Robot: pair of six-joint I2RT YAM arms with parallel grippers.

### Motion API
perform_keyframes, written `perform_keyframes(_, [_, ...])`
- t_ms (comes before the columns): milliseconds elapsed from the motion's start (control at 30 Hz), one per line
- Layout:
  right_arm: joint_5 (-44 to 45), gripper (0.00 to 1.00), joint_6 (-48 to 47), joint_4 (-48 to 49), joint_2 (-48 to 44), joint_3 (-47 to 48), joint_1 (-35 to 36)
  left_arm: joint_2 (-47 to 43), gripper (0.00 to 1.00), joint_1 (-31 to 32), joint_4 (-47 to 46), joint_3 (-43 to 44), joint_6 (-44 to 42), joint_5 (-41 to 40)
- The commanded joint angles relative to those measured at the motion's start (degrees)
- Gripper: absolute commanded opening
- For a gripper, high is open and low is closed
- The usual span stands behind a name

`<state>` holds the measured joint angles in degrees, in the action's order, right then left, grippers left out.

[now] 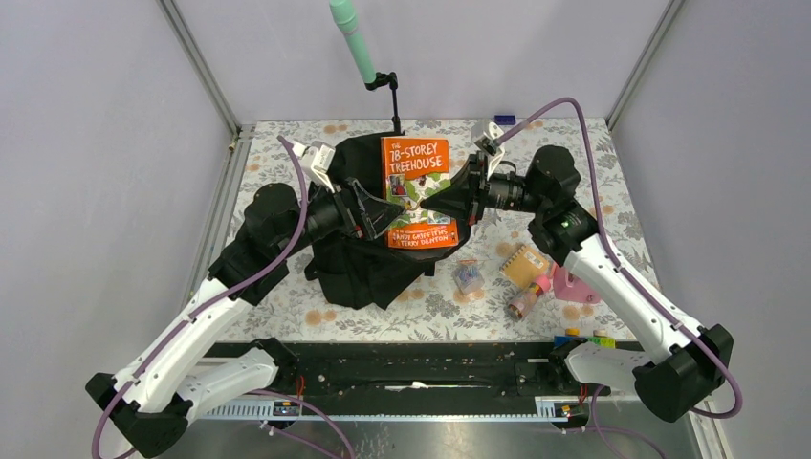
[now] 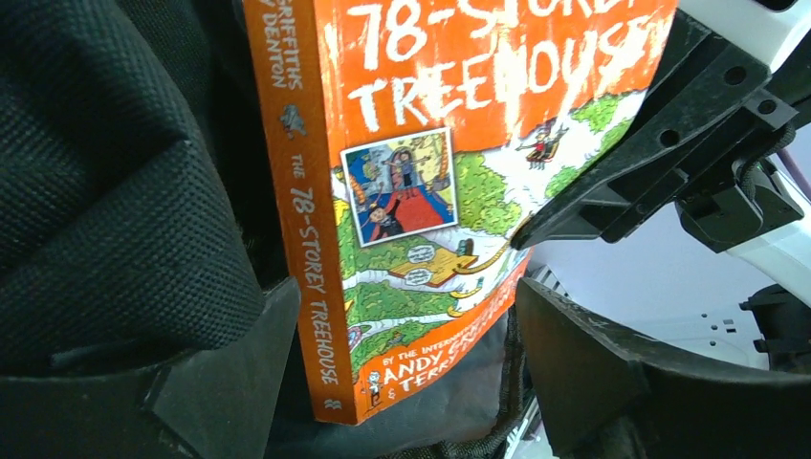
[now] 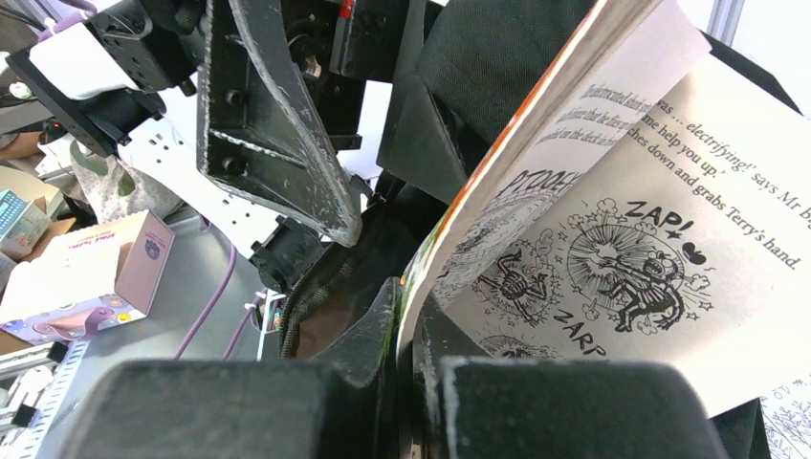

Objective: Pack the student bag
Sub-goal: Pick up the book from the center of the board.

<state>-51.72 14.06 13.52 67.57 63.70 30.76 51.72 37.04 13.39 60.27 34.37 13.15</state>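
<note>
1 student bag [image 1: 365,277], 1 orange book [image 1: 417,180]; right jaws pinch book.

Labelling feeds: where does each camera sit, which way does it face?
Top external: above, behind the bases, looking down at the table; both arms over the student bag.
Left wrist: on the left gripper, facing the book, cover side; own open fingers show.
Right wrist: on the right gripper, facing the book's pages; own shut fingers show.
Shared by both wrists: book, opposite gripper.
</note>
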Motion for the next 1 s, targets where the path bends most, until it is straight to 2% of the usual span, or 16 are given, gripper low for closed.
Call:
perform_keyframes(0, [-1.6, 0.00, 2.4, 10.9, -3.1, 0.6, 0.3, -1.0, 0.89, 0.0, -1.4, -0.6, -0.8, -1.5])
perform_keyframes(400, [-4.6, 0.00, 6.9, 17.3, -4.4, -0.4, 0.3, -2.6, 0.90, 0.0, -5.0, -2.1, 0.3, 1.7])
perform_keyframes(667, [-5.7, 0.00, 9.8, 22.0, -4.6, -1.0, 0.3, -3.5, 0.84, 0.0, -11.3, -4.9, 3.0, 7.4])
perform_keyframes(800, [-5.9, 0.00, 10.3, 22.5, -4.5, -1.4, 0.3, -3.3, 0.64, 0.0, -14.2, -5.7, 4.8, 10.0])
perform_keyframes(967, [-5.7, 0.00, 10.1, 22.2, -4.5, -1.8, 0.3, -3.8, 0.30, 0.0, -15.5, -6.0, 5.3, 10.3])
